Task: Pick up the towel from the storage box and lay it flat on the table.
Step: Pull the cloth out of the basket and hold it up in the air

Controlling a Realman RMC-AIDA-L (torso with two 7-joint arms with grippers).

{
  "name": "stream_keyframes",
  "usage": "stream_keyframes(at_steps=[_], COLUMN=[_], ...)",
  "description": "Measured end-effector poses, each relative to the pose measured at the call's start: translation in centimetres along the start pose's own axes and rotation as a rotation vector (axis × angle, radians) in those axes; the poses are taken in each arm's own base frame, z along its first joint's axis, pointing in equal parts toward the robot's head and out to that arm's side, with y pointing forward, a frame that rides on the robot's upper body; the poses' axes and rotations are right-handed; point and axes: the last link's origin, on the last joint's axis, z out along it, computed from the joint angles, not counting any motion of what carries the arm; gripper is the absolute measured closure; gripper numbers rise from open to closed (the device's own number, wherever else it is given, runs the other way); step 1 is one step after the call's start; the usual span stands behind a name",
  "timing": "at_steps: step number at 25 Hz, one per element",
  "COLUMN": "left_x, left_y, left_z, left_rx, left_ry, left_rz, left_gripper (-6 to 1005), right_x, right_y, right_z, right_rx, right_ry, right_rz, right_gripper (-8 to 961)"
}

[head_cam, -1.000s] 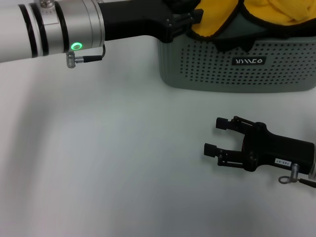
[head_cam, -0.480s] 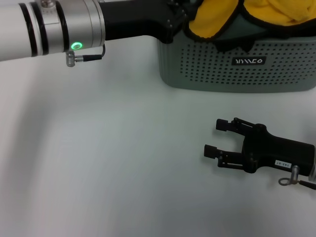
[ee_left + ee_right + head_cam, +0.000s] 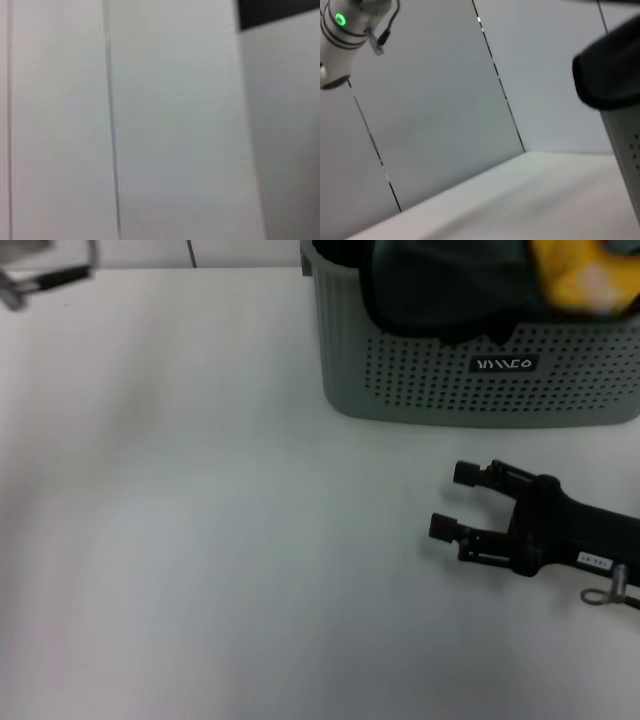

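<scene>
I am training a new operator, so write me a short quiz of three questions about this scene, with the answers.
1. True or false: the jaws of the right gripper are shut.
2. Where is the yellow towel? A: in the box. B: flat on the table. C: in the right gripper.
3. Fill in: the sides of the box are full of small ____.

Key: 1 false, the jaws stand open, and the right gripper is on the near side of the box, apart from it. 2 A. 3 holes.
</scene>
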Motion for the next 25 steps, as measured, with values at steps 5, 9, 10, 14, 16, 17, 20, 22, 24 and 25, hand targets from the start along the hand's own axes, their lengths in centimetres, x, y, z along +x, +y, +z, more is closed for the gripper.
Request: stream_keyframes(at_steps=[5, 9, 10, 14, 16, 17, 20, 22, 24, 25], left_x=[2.7, 3.9, 4.3, 5.3, 5.4, 5.3, 4.9, 4.4, 4.0, 3.8], left_y=[0.7, 1.3, 1.5, 2.0, 2.1, 2.1, 1.9, 1.9, 1.9, 1.9], left_z=[-2.9, -4.2, -4.6, -5.6, -6.0, -6.1, -6.7, -6.8, -6.7, -6.7], left_rx=[-0.066, -0.140, -0.159, -0.229, -0.241, -0.233, -0.191, -0.169, -0.159, -0.158], left_ry=[0.096, 0.107, 0.107, 0.072, 0.047, 0.044, 0.044, 0.038, 0.029, 0.023], left_rz=[0.056, 0.106, 0.119, 0.158, 0.161, 0.157, 0.144, 0.139, 0.140, 0.140], left_gripper=[989, 989, 989, 989, 989, 989, 989, 989, 989, 989], right_x=[-1.9, -3.8, -4.4, -5.8, -6.2, -6.5, -7.0, -6.9, -6.7, -6.6], right_y=[0.8, 1.5, 1.6, 1.5, 1.3, 1.3, 1.2, 1.5, 1.7, 1.8], right_z=[-1.2, -2.4, -2.6, -3.6, -3.6, -3.4, -2.4, -1.5, -0.9, -0.8], right_rx=[-0.088, -0.173, -0.185, -0.185, -0.188, -0.196, -0.227, -0.253, -0.271, -0.273], right_ry=[-0.092, -0.185, -0.215, -0.300, -0.310, -0.311, -0.308, -0.297, -0.285, -0.283], right_rz=[-0.058, -0.094, -0.102, -0.131, -0.140, -0.143, -0.139, -0.127, -0.121, -0.120], right_gripper=[136, 142, 144, 150, 153, 154, 159, 162, 165, 167])
